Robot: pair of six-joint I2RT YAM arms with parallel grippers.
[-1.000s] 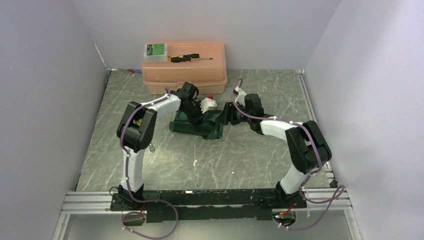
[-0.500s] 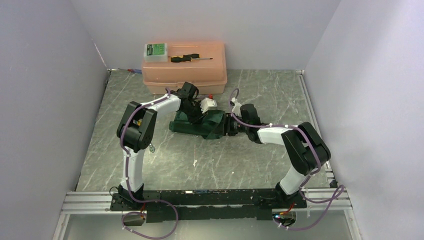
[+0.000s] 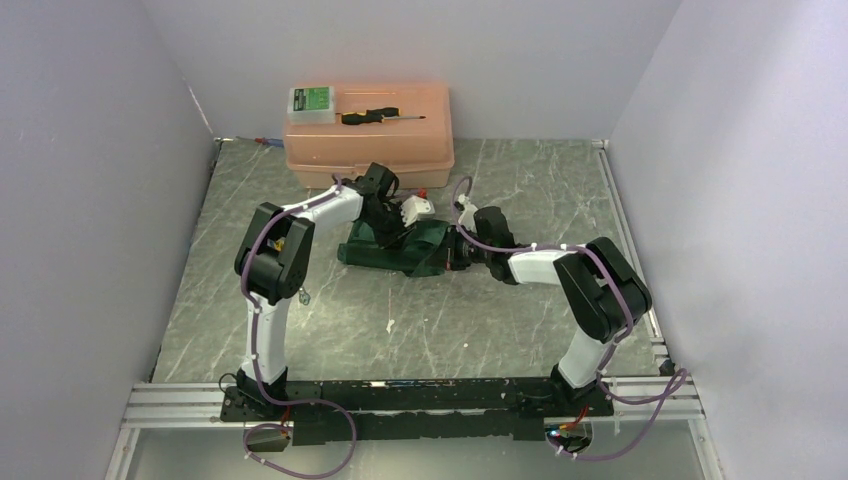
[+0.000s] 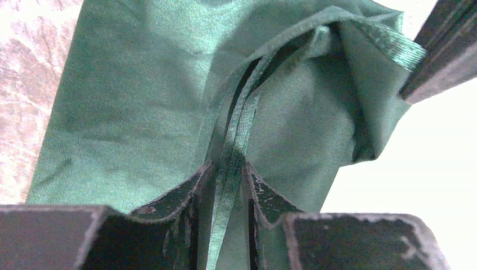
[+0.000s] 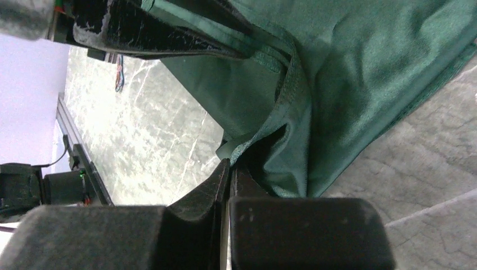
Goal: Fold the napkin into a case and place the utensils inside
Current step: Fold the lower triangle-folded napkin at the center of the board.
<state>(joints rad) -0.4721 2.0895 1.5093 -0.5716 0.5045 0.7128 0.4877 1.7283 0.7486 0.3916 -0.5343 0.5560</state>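
Observation:
The dark green napkin (image 3: pixel 392 252) lies bunched on the marble table between both arms. My left gripper (image 4: pixel 228 169) is part open around a folded band of the napkin (image 4: pixel 169 95), with the hem running up between its fingers. In the top view the left gripper (image 3: pixel 400 228) sits over the cloth's back edge. My right gripper (image 5: pixel 230 164) has its jaws pressed together at the napkin's (image 5: pixel 360 73) hemmed right edge, the hem meeting its tips. In the top view the right gripper (image 3: pixel 456 250) sits at the cloth's right end. A thin pale sliver (image 3: pixel 389 310), possibly one of the utensils, lies in front of the napkin.
A peach plastic box (image 3: pixel 368 150) stands at the back, just behind the left gripper. On its lid lie a green-labelled case (image 3: pixel 311 102) and a black-handled screwdriver (image 3: pixel 378 116). Grey walls close in left, right and back.
The right arm has slid left to the napkin's right edge and its jaws have closed there. The left gripper has stayed part open and in place.

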